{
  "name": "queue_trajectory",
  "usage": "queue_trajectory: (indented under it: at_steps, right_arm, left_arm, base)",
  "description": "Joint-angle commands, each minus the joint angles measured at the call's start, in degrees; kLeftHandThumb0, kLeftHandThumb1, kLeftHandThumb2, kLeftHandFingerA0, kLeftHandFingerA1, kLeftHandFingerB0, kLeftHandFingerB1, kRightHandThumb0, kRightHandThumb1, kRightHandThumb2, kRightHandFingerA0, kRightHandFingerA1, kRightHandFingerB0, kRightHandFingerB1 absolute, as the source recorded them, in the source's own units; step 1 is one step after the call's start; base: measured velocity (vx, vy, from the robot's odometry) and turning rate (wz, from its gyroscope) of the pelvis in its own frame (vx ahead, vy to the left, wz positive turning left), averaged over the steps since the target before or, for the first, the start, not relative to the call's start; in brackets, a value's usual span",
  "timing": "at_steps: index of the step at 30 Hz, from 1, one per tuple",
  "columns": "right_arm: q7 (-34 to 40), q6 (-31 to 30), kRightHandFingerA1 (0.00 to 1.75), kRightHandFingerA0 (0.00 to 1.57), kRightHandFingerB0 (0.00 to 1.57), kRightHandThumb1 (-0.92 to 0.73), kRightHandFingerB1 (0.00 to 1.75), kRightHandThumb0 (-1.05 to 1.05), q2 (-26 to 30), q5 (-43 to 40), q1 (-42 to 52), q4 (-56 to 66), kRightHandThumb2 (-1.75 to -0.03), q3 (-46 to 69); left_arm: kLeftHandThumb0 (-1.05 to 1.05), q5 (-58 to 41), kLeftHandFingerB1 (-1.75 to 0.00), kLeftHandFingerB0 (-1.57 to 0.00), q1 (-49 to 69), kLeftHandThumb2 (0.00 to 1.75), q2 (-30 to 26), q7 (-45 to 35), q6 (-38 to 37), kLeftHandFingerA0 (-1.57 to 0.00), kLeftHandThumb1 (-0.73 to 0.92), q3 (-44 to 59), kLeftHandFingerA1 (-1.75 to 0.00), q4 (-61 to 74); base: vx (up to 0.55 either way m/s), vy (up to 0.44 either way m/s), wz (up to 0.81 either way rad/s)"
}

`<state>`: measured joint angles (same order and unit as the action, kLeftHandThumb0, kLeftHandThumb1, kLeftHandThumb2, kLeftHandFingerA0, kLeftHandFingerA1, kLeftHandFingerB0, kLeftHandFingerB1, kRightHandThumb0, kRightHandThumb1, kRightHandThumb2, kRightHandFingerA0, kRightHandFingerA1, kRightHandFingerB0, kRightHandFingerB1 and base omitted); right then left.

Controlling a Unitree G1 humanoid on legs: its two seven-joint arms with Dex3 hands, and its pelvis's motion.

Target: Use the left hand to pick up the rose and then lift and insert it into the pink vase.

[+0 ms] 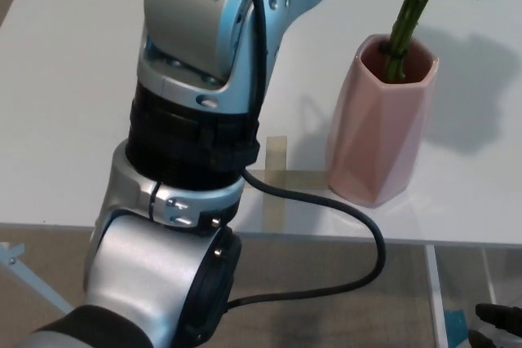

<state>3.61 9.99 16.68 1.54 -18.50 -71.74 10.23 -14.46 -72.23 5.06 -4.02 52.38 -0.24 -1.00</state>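
the rose (410, 7) stem stood tilted inside the faceted, matte pink vase (378, 124) on the white table (65, 95). the left hand was outside the picture, so its fingers probably cannot be judged.

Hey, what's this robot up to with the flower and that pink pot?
The robot is putting a rose into a vase. The green rose stem now reaches down into the mouth of the pink vase, which stands upright on the white table. The robot's left arm fills the foreground and reaches up out of the picture, so the hand holding the rose isn't visible here.
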Motion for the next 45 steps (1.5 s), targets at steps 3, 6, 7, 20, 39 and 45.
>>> queue_trajectory:
  at_steps: [3,6,7,20,39,45]
  right_arm:
    - [-0.4,-1.2,0.45,0.73,0.62,-0.61,0.42,-0.27,0.0,-0.7,-0.2,-0.1,-0.58,0.5]
    - [-0.7,-1.1,0.45,0.73,0.62,-0.61,0.42,-0.27,0.1,-0.6,-0.2,-0.2,-0.58,0.4]
    - [-0.7,-1.0,0.45,0.73,0.62,-0.61,0.42,-0.27,0.0,-0.7,-0.1,-0.1,-0.58,0.5]
    - [-0.4,-1.2,0.45,0.73,0.62,-0.61,0.42,-0.27,0.0,-0.2,-0.4,-0.2,-0.58,0.3]
    - [-1.2,-0.9,0.45,0.72,0.6,-0.62,0.42,-0.26,-0.1,-0.3,-0.6,-0.1,-0.58,0.3]
    - [-1.0,-0.8,0.45,0.72,0.6,-0.62,0.42,-0.26,-0.1,-0.1,-0.6,0.2,-0.58,-0.1]
  left_arm:
    - [-0.19,0.4,-0.84,-0.78,0.6,0.63,-0.2,-0.2,-1.7,-0.85,0.79,-0.4,-1.47,-0.1]
    - [-0.19,0.5,-0.84,-0.78,0.4,0.63,-0.1,-0.1,-1.8,-0.85,0.79,-0.4,-1.46,-0.5]
    - [-0.19,0.6,-0.84,-0.78,0.4,0.63,-0.1,-0.1,-1.9,-0.84,0.78,-0.5,-1.46,-0.4]
    - [-0.19,0.8,-0.84,-0.78,0.3,0.64,-0.3,-0.4,-2.7,-0.86,0.78,-1.1,-1.5,-0.6]
    - [-0.18,0.0,-0.81,-0.8,2.0,0.64,-1.7,-4.2,-5.7,-0.79,0.79,-1.9,-1.47,-4.8]
    - [-0.18,0.6,-0.81,-0.79,2.7,0.66,-1.8,-4.7,-7.0,-0.77,0.79,-2.6,-1.46,-5.5]
  base:
    - [0.0,0.0,0.0]
    - [0.0,0.0,0.0]
    - [0.0,0.0,0.0]
    - [0.0,0.0,0.0]
    - [0.0,0.0,0.0]
    - [0.0,0.0,0.0]
